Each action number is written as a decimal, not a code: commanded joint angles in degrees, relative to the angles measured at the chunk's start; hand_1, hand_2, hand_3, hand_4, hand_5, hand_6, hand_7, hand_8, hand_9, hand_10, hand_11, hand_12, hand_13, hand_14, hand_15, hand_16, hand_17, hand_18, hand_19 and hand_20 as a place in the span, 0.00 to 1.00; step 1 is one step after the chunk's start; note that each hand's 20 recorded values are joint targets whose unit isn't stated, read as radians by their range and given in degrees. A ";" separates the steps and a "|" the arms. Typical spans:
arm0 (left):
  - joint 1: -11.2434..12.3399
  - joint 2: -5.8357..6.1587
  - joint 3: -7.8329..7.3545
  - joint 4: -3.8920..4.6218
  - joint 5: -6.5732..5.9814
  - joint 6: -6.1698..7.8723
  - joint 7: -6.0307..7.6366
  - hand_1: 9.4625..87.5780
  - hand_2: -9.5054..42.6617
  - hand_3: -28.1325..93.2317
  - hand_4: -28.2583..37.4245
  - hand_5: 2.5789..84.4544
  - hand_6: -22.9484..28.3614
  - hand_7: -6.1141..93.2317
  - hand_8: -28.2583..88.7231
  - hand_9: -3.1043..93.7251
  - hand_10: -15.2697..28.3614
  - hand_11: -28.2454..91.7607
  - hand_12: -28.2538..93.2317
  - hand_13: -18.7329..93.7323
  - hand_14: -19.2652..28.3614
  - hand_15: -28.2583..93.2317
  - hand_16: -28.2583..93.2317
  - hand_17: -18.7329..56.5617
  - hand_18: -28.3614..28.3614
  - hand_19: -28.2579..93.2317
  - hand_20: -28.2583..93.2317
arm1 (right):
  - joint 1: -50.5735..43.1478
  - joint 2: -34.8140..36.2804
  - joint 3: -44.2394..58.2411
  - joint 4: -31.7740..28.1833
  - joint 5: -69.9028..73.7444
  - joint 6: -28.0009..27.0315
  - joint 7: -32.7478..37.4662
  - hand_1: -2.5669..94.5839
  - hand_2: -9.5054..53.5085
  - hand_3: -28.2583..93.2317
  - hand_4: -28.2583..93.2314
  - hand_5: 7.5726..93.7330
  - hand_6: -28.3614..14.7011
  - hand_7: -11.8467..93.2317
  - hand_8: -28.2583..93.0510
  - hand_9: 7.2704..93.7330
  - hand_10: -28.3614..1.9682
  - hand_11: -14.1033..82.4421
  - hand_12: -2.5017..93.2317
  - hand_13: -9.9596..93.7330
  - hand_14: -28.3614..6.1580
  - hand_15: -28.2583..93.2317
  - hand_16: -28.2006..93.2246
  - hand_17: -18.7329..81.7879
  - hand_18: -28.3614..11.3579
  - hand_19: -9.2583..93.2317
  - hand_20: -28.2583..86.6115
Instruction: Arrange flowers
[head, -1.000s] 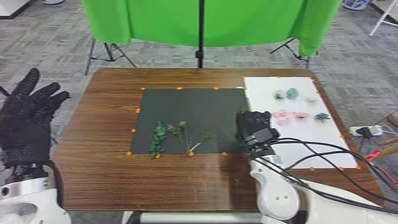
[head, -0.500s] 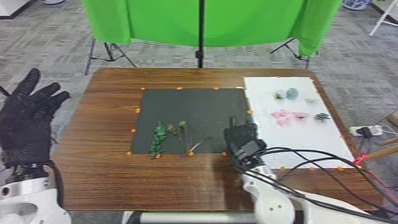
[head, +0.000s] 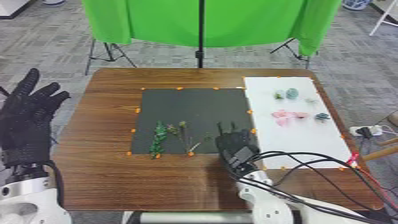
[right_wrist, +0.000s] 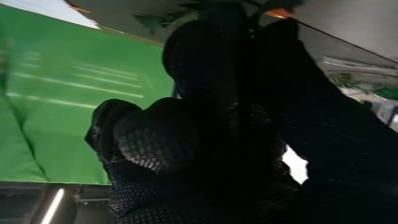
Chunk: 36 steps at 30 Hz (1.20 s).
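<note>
The left hand (head: 27, 120) is held up beyond the table's left side, its fingers straight and spread. Low on the dark sheet (head: 182, 105), near its right corner, is the right hand (head: 238, 142), with two fingers extended and apart. Just left of it lie thin stems (head: 195, 146), small buds (head: 182, 125) and a leafy green stem (head: 159, 137). Pink flowers (head: 284, 116) and small blue-green pieces (head: 292, 93) rest on the white sheet (head: 311, 145). In the right wrist view the right hand (right_wrist: 222, 115) has long fingers beside dark leaves (right_wrist: 160, 19); other fingers look bent.
Orange tape marks edge both sheets on the brown table (head: 142, 185). Black cables (head: 311, 157) loop from the right arm over the white sheet's near end. A green cloth (head: 151, 22) hangs on a stand behind the table.
The right hand has moved left and nearer the front edge, from the border between the sheets onto the dark sheet's lower right. The left hand and the flowers have kept their places.
</note>
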 joint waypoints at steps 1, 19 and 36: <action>1.15 -0.54 -0.18 -0.20 0.41 -0.31 -0.10 0.17 0.34 0.85 0.04 0.38 0.58 0.17 0.18 0.37 0.76 0.46 0.36 0.36 0.89 0.67 0.19 0.12 0.86 0.58 0.46 | -0.70 0.52 3.08 -2.62 0.05 -1.28 -0.02 0.48 0.00 0.82 0.02 0.91 0.55 0.27 0.31 0.88 0.45 0.63 0.26 0.85 0.53 0.88 0.40 0.64 0.08 1.00 0.66; 1.34 -1.56 -2.47 0.04 1.39 -3.05 -2.41 0.17 0.34 0.84 0.03 0.38 0.58 0.16 0.18 0.37 0.76 0.46 0.35 0.36 0.89 0.67 0.19 0.12 0.86 0.58 0.46 | -12.81 4.10 32.78 -8.95 21.40 -5.46 -7.08 0.38 0.00 0.82 0.04 0.74 0.50 0.27 0.15 0.73 0.33 0.64 0.23 0.74 0.45 0.87 0.37 0.53 0.04 0.98 0.57; 3.27 -1.05 -4.98 3.72 -1.78 -2.72 -2.71 0.15 0.32 0.83 0.02 0.38 0.53 0.14 0.18 0.36 0.74 0.43 0.35 0.36 0.89 0.65 0.20 0.12 0.88 0.59 0.46 | -1.91 14.45 28.28 3.33 25.83 0.40 -2.72 0.37 0.00 0.85 0.02 0.49 0.60 0.24 0.15 0.61 0.29 0.55 0.20 0.65 0.41 0.83 0.33 0.46 0.02 0.90 0.54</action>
